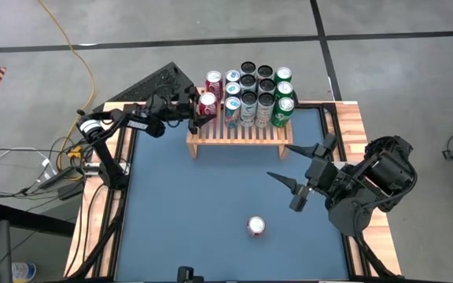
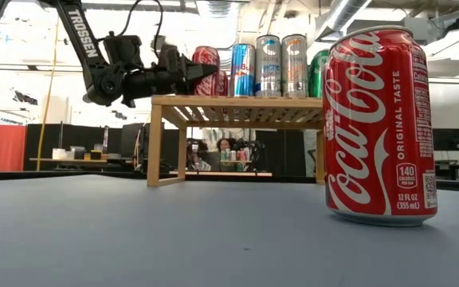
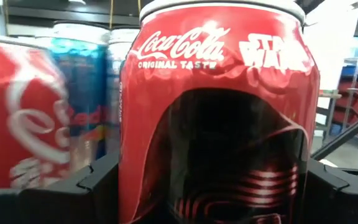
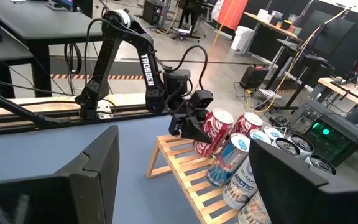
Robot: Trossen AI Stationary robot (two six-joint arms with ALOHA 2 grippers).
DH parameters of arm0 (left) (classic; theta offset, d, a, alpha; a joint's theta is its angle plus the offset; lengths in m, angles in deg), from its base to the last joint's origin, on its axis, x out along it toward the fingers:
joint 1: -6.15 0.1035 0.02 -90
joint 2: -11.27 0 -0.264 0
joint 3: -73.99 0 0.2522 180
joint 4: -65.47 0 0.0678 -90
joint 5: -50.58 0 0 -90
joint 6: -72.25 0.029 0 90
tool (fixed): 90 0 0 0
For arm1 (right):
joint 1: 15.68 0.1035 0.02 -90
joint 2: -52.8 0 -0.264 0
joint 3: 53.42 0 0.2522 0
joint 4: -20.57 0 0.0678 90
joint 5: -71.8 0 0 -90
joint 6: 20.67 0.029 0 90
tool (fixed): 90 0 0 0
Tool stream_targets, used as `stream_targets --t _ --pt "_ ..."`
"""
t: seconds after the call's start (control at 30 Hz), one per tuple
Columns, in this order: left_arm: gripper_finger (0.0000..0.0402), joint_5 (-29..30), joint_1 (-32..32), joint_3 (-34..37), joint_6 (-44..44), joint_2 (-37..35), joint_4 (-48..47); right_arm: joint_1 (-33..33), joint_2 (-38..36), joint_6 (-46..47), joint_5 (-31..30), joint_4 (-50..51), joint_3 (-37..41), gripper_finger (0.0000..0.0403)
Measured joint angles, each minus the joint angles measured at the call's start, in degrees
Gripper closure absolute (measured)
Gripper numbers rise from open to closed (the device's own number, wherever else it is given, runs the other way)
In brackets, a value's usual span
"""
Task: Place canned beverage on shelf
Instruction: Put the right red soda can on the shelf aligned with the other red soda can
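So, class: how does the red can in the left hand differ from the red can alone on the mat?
The held can sits between the left hand's fingers at the shelf's left end; the lone can stands free on the blue mat. The held can carries Star Wars artwork; the lone can shows the white script. Both are red Coca-Cola cans.

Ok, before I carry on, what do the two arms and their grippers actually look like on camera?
Both arms are dark, near-black jointed links. The left arm carries white TROSSEN lettering along one link and a black cable looping beside it; its base has silver and orange fittings. The left gripper and right gripper each have two dark, tapering fingers. The right arm is bulkier at the wrist, all black.
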Motion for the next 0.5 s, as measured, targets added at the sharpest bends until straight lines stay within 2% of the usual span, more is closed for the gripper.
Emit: stream_targets --t 0.5 --pt "0.0105 1.7 -2.0 -0.1 1.0 0.0 -1.2 0.0 0.0 -0.1 0.0 0.0 0.0 0.0117"
